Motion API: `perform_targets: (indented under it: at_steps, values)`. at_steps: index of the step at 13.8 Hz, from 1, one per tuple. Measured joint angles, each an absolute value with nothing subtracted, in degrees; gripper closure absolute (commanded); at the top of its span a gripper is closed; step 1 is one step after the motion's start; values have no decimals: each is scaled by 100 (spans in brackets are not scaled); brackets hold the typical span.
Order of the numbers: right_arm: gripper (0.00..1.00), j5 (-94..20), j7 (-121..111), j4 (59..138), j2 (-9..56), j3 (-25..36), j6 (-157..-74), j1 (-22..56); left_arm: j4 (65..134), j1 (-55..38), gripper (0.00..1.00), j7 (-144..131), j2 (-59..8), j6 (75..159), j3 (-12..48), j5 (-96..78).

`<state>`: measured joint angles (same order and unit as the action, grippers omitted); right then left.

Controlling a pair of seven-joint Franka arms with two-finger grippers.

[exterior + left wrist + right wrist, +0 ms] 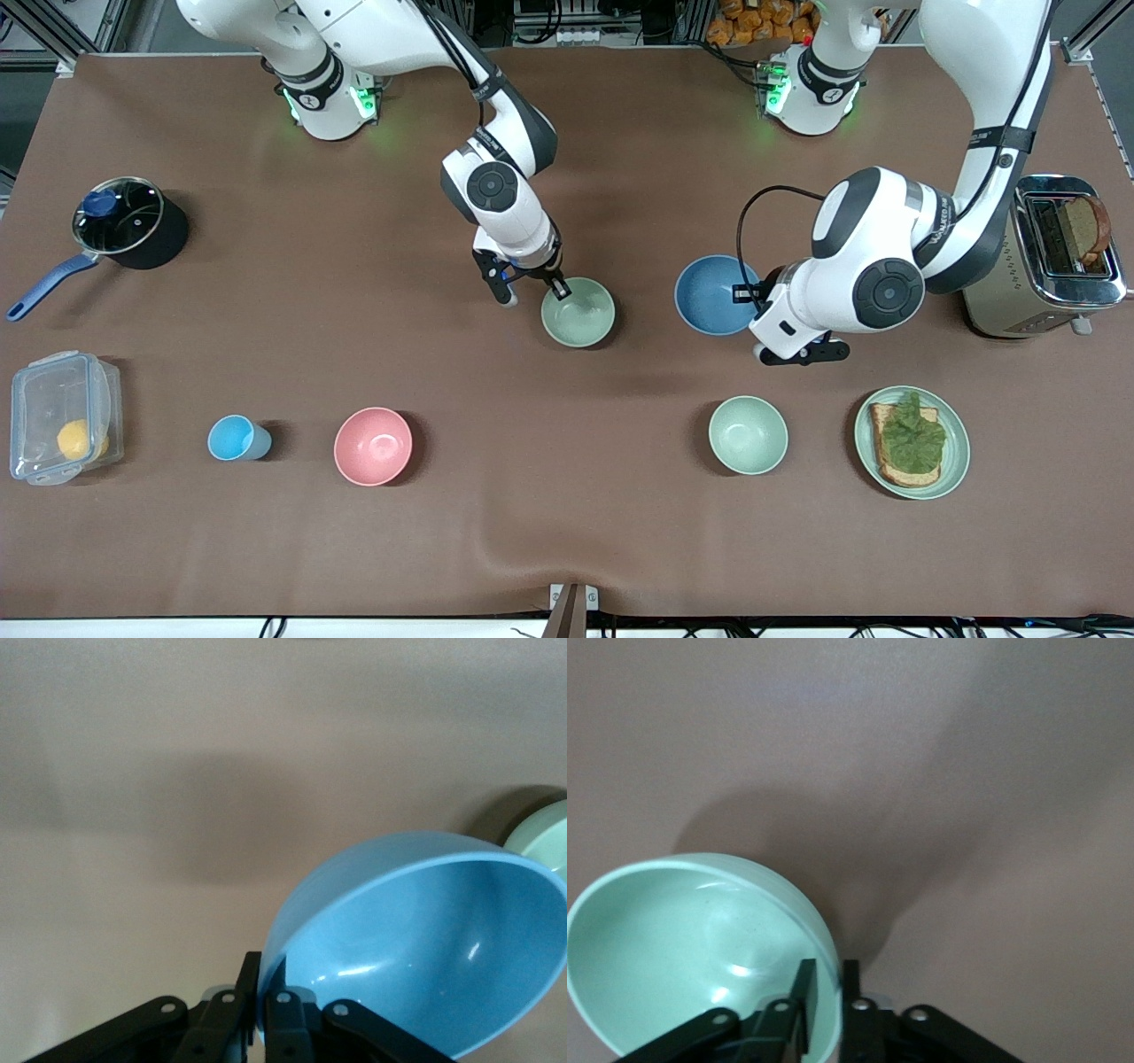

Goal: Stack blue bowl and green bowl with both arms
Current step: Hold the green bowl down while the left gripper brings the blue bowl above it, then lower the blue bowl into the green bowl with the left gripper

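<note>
I have the left gripper [260, 1005] pinched on the rim of the blue bowl [713, 294], one finger inside the wall and one outside, as the left wrist view shows. In the front view that bowl sits near the middle of the table toward the left arm's end, and the arm's wrist covers its edge at about 4 o'clock. The bowl is lifted off the brown tablecloth.

My right gripper [825, 988] is opening around the rim of the green bowl [578, 311], at about 10 o'clock on the bowl in the front view. This bowl is beside the blue one, toward the right arm's end.

A second pale green bowl [749, 434] stands nearer the front camera, at about 5 o'clock from the blue bowl, next to a green plate [955, 452] carrying toast with lettuce [908, 439]. Toward the right arm's end I see a pink bowl [373, 446], a light-blue cup [236, 438], a clear lidded container [60, 429] and a lidded saucepan [120, 221]. A toaster [1045, 266] stands at the left arm's end.
</note>
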<state>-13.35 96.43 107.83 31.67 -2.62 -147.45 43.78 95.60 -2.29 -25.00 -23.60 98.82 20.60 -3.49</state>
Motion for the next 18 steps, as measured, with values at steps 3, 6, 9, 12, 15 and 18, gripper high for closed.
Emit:
perform_targets:
  at_steps: [3,6,9,12,15,18]
  values:
    - [0,-1334,9650,10746,3168,-248,-14743,4378,9560,-231,100,-2500,-2364,9886,2062,-349]
    - [0,-1333,9672,10518,3165,-147,-14410,4371,9560,-245,100,-2514,-2389,9947,2063,-349]
    - [0,-1334,9701,10052,3143,-38,-13618,4158,9560,-348,100,-2753,-2464,10110,2070,-349]
    - [0,-1340,9697,9808,3073,-34,-13068,3701,9560,-599,100,-3204,-2567,10390,2081,-349]
    - [0,-1696,9591,9828,3071,-39,-13033,3367,9561,-957,100,-3767,-2766,10749,2088,-432]
    - [0,-2625,8830,9960,3127,-38,-13240,3182,9526,-1369,100,-4225,-3038,11073,2091,-618]
